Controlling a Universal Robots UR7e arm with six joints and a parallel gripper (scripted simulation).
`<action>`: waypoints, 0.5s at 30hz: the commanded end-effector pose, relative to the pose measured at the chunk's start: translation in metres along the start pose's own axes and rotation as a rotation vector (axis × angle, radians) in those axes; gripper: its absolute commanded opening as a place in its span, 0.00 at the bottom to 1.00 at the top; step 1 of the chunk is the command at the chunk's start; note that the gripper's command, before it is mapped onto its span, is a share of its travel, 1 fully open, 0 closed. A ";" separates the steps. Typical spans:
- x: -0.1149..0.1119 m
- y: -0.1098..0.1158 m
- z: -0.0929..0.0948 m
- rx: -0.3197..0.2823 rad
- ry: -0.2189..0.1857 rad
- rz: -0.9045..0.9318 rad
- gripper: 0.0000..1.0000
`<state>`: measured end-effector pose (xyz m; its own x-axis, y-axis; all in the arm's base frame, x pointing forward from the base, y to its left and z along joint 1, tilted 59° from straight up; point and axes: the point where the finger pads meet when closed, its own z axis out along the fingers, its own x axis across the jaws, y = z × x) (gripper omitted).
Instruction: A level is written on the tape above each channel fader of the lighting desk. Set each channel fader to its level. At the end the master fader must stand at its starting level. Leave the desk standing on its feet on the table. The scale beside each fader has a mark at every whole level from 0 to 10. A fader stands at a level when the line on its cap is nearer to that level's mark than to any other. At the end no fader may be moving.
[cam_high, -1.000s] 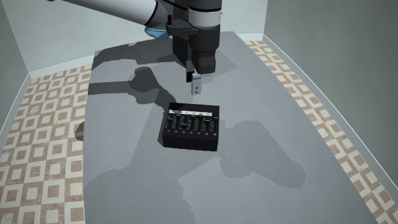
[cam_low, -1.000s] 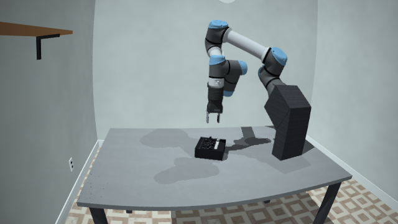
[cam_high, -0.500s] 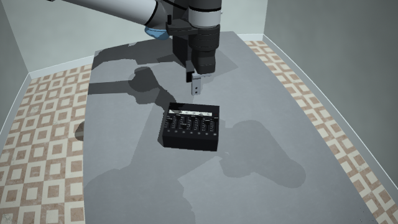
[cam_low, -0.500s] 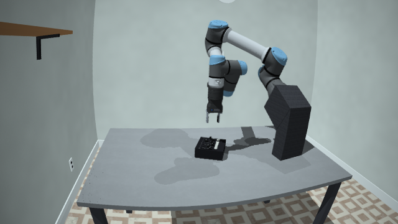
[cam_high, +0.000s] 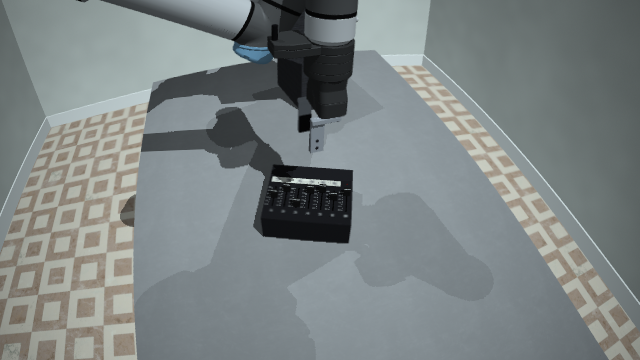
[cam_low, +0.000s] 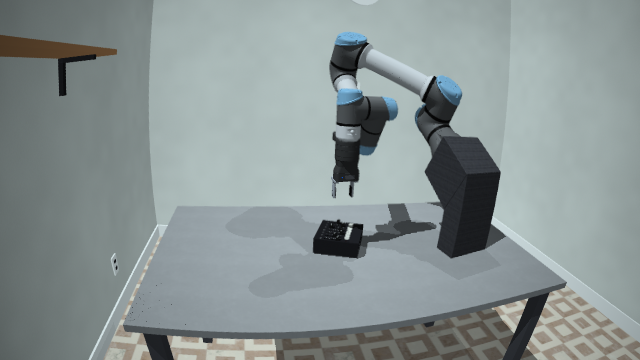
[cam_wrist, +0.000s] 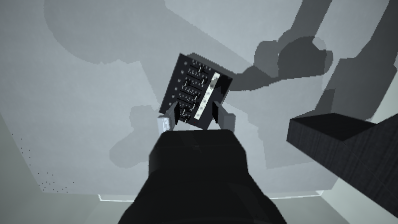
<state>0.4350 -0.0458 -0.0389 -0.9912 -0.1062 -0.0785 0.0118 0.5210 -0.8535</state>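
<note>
Top: lighting desk (cam_high: 306, 230) (cam_low: 336, 248) (cam_wrist: 214, 107) on table (cam_high: 430, 330) (cam_low: 220, 310) (cam_wrist: 50, 150), long axis roughly left-right, tape strip (cam_high: 306, 181) (cam_low: 348, 231) (cam_wrist: 207, 95) along far side. Exterior: gripper (cam_high: 317, 149) (cam_low: 343, 195) (cam_wrist: 196, 108) above desk, pointing down, fingers fully open, nothing held, no desk contact. Wrist: desk's long axis slanted, tape side facing right.

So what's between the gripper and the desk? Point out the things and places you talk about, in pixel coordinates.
Just air, it looks like: in the exterior view, the gripper (cam_high: 310, 142) (cam_low: 343, 195) (cam_wrist: 196, 108) hangs above the desk (cam_high: 306, 227) (cam_low: 336, 248) (cam_wrist: 224, 89), with nothing visible in the gap.
</note>
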 end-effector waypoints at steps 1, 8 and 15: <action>-0.003 0.002 0.000 0.012 0.011 -0.100 1.00; -0.006 0.005 0.001 0.033 0.037 -0.286 1.00; -0.009 0.007 0.002 0.050 0.064 -0.466 1.00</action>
<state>0.4407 -0.0447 -0.0429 -0.9595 -0.2109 0.1867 -0.2645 0.4466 -0.8548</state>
